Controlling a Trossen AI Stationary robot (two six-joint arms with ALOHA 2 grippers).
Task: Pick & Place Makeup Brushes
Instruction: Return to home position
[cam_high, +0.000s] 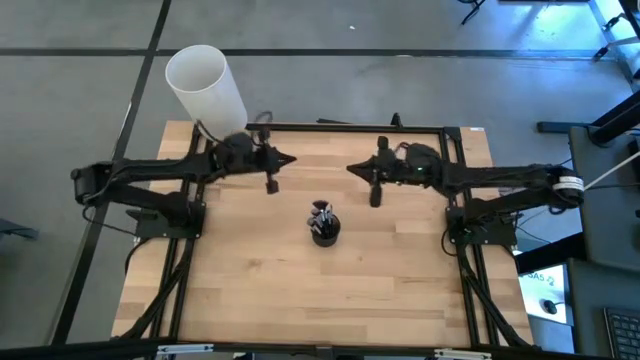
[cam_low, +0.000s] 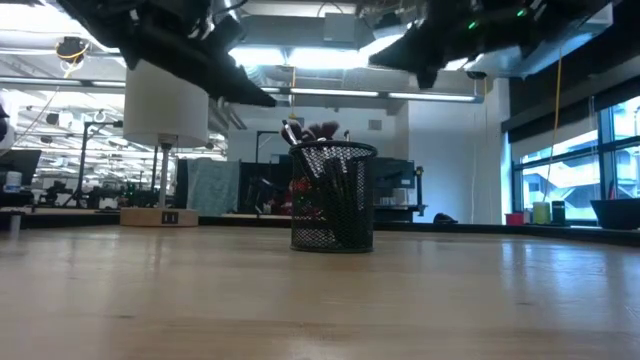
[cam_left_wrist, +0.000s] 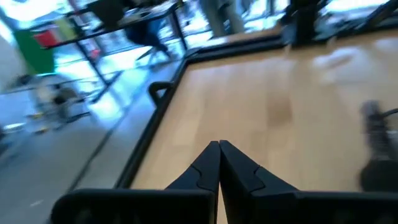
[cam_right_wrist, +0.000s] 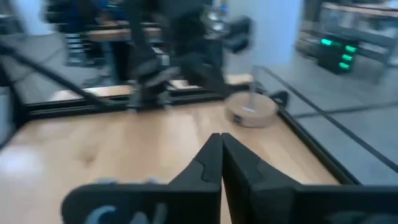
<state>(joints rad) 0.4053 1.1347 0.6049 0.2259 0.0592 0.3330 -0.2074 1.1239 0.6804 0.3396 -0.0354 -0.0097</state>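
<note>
The makeup brushes (cam_high: 321, 213) stand upright in a black mesh cup (cam_low: 333, 198) near the middle of the wooden table, their tufted tips (cam_low: 312, 131) showing above its rim. My left gripper (cam_high: 290, 159) hovers shut, with nothing in it, above the table's far left part, pointing right. My right gripper (cam_high: 352, 167) hovers shut, also with nothing in it, above the far right part, pointing left. Their shut fingertips show in the left wrist view (cam_left_wrist: 219, 147) and the right wrist view (cam_right_wrist: 221, 139). Both are clear of the cup.
A white lamp shade (cam_high: 205, 87) stands on a pole at the table's far left corner, its round base (cam_right_wrist: 250, 111) on the wood. Black frame rails (cam_high: 350, 128) run along the table's edges. Bare wood (cam_high: 320, 290) lies near the front.
</note>
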